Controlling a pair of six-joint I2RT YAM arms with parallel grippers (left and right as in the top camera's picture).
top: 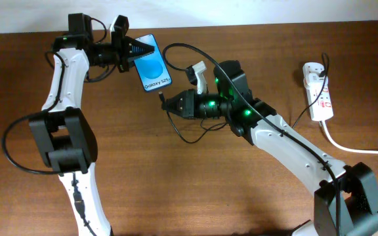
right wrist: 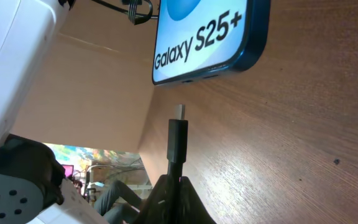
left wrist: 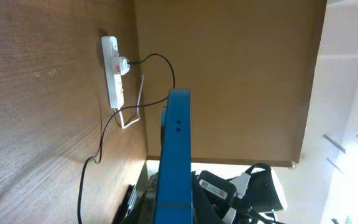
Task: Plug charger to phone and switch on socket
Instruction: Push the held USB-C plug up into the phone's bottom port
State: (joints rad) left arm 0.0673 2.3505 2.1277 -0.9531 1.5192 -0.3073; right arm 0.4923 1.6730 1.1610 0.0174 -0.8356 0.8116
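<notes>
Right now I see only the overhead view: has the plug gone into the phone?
Observer: No. The right wrist view shows the plug stopping short of the phone, with a clear gap between them.
Operator: Is it lined up?
Observer: Nearly. The port on the phone's bottom edge sits slightly right of the plug's tip in that view.
Operator: How is the plug held?
Observer: The right tool is shut on the plug's body, which sticks straight out toward the phone.
</notes>
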